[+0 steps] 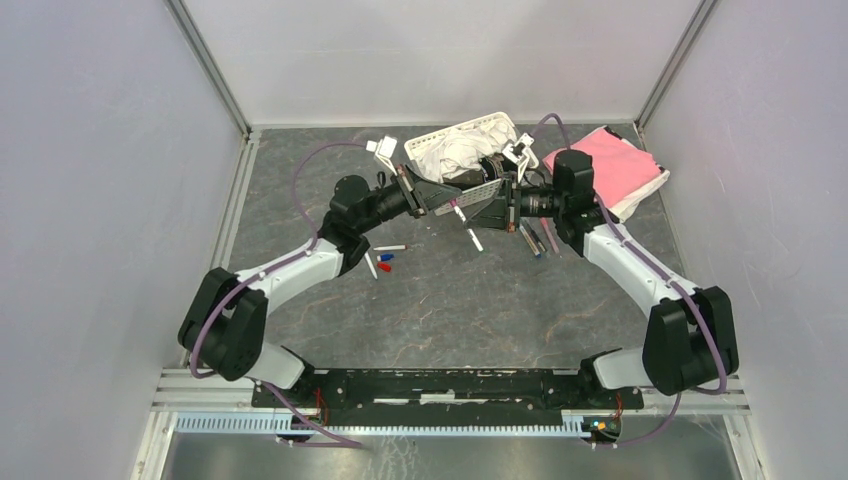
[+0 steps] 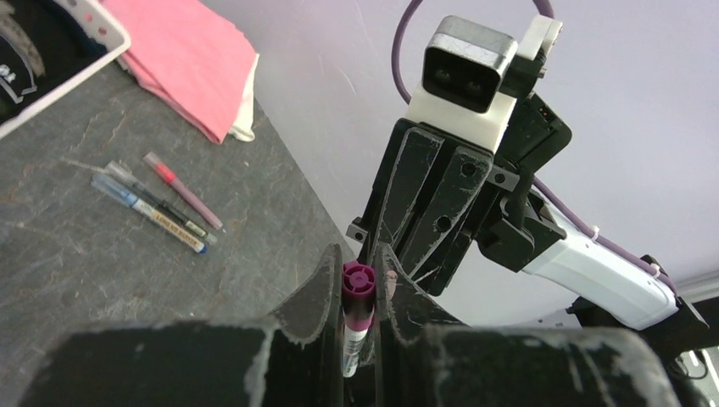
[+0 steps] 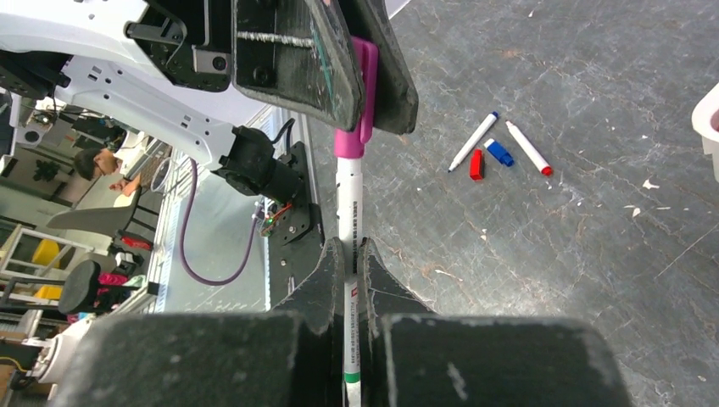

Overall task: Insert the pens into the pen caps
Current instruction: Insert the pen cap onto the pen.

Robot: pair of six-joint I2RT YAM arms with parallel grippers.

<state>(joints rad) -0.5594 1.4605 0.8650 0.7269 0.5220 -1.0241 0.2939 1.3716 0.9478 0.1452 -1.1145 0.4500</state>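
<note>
A white pen (image 3: pixel 348 203) with a green band is held between both grippers above the table. My right gripper (image 3: pixel 348 248) is shut on its barrel. My left gripper (image 2: pixel 358 264) is shut on the magenta cap (image 2: pixel 358 292), and the pen's end sits inside that cap (image 3: pixel 354 119). In the top view the left gripper (image 1: pixel 456 203) and right gripper (image 1: pixel 474 225) meet tip to tip over the table's middle. Two white pens (image 3: pixel 473 141) (image 3: pixel 528 147), a red cap (image 3: pixel 476 164) and a blue cap (image 3: pixel 500 153) lie on the table.
Three more pens (image 2: pixel 157 203) (image 1: pixel 535 238), one pinkish (image 2: pixel 182 191), lie to the right near the right arm. A white basket (image 1: pixel 492 122) holding white cloth stands at the back. A folded pink cloth (image 1: pixel 605 165) lies at the back right.
</note>
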